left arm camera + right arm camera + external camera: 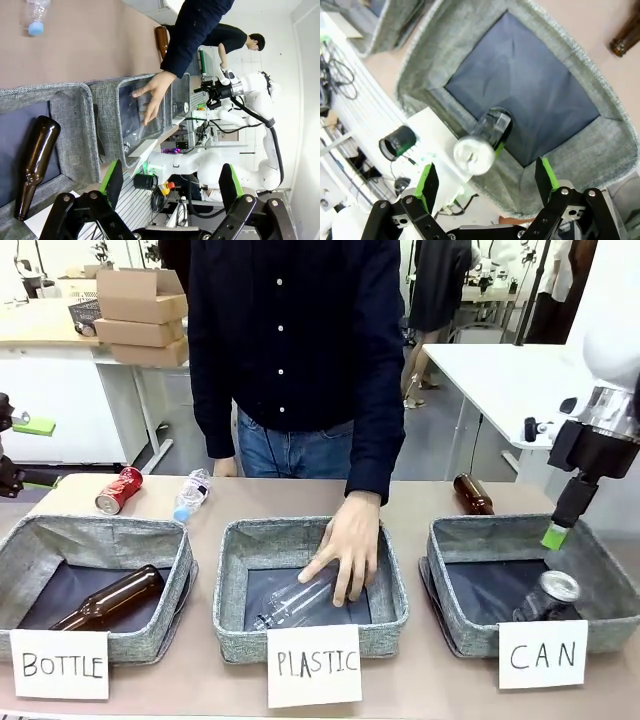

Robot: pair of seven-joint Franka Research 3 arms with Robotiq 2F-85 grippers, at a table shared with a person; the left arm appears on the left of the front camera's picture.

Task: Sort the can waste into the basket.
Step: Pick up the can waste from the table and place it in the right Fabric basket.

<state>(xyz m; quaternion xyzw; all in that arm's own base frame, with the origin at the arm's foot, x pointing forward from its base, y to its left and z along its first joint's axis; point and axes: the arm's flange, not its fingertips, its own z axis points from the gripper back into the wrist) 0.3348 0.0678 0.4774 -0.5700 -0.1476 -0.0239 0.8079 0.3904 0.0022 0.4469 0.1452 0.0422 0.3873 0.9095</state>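
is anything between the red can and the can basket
Yes: a clear plastic bottle lies right beside the red can, the person's arm reaches into the PLASTIC basket, and a brown bottle lies behind the CAN basket.

Left gripper (172, 175): jaws spread, empty.
Brown glass bottle (35, 160): lying in grey basket (70, 135).
Person's hand (152, 92): inside the next basket (107, 107).
Blue-capped plastic bottle (35, 15): on bench (95, 45).

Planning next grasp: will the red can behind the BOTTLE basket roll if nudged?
Probably: the red can lies on its side on the table, so a sideways nudge likely rolls it. It looks like a small metal drink can, so probably light and easily dented if squeezed hard.
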